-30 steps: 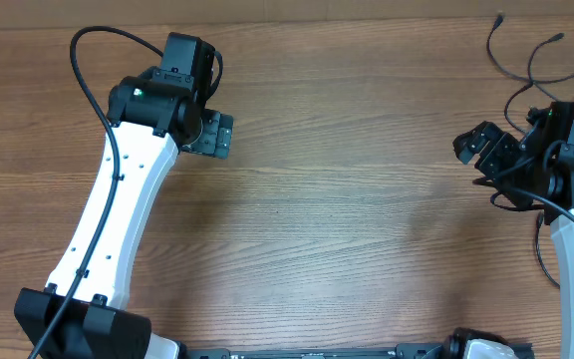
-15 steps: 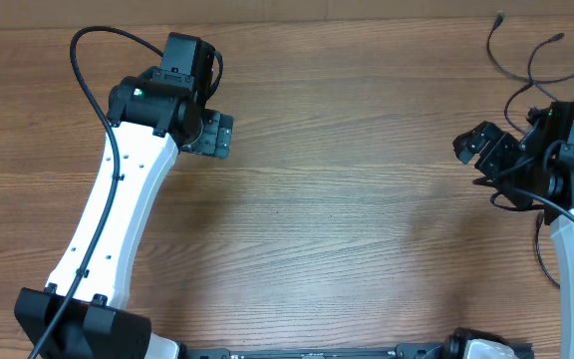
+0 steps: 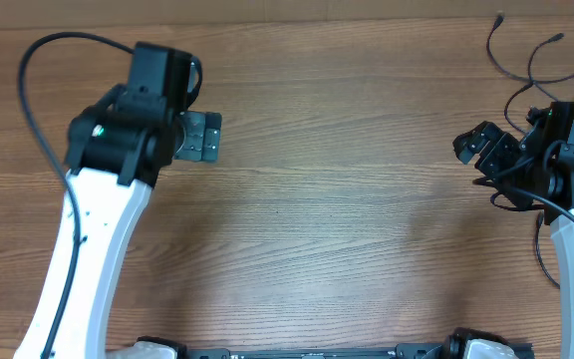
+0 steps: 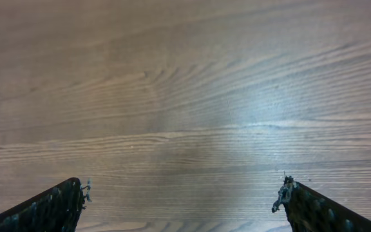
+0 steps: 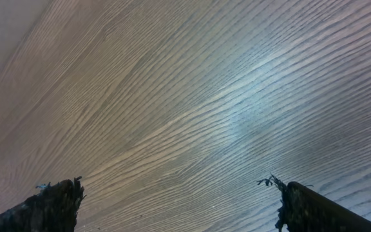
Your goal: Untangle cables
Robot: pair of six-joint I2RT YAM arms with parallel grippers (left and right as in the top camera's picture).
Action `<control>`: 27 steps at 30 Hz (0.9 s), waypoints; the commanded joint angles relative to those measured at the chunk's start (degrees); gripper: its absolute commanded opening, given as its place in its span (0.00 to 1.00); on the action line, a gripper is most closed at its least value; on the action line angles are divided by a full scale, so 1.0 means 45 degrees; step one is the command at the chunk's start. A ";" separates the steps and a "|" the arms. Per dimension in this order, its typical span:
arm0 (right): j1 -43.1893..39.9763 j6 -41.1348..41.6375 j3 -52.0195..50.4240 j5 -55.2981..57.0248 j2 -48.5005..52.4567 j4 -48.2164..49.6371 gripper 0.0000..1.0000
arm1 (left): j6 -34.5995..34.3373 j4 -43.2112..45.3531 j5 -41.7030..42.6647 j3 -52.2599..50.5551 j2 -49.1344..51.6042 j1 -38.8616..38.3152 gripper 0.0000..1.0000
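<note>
Where the wooden worktop (image 3: 347, 229) reaches its far right corner, the cables (image 3: 532, 60) lie as a loose bunch of thin black cords, far thinner than the arms. Two strands curl away from the bunch toward the far edge, each ending in a small plug (image 3: 499, 17). Other strands bend down and disappear behind the right arm, so how they cross there cannot be traced. The right pincer (image 3: 471, 143) sits just beside the near end of the bunch and points toward the middle of the worktop. In its wrist view the fingers (image 5: 50, 205) stand wide apart at the bottom corners, with only bare wood grain between them and no cord in sight. The left pincer (image 3: 207, 137) is on the far left side, well apart from the cables. Its fingers (image 4: 47, 209) are also spread wide over bare wood and hold nothing.
</note>
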 commanded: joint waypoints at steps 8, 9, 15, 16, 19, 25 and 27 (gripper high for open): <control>0.0049 0.0010 0.0170 -0.0102 0.0015 0.0024 1.00 | 0.0189 0.0034 -0.0131 -0.0044 -0.3410 0.0000 1.00; 0.0049 0.0010 0.0170 -0.0102 0.0015 0.0019 1.00 | 0.0189 0.0034 -0.0131 -0.0044 -0.3667 0.0000 0.99; 0.0049 0.0010 0.0170 -0.0102 0.0015 0.0019 1.00 | 0.0189 0.0019 -0.0131 -0.0053 -0.5071 0.0000 1.00; 0.0049 0.0010 0.0170 -0.0102 0.0015 0.0024 1.00 | 0.0189 0.0015 -0.0131 -0.0058 -0.5197 0.0000 1.00; 0.0049 0.0010 0.0170 -0.0102 0.0015 0.0019 1.00 | 0.0189 -0.0010 -0.0131 -0.0335 -0.5678 0.0063 1.00; 0.0049 0.0010 0.0170 -0.0102 0.0015 0.0024 1.00 | 0.0189 -0.0010 -0.0131 -0.3662 -0.7368 0.0442 0.99; 0.0049 0.0010 0.0170 -0.0102 0.0015 0.0024 1.00 | 0.0248 -0.0044 -0.0194 -0.5221 -0.8267 0.0442 1.00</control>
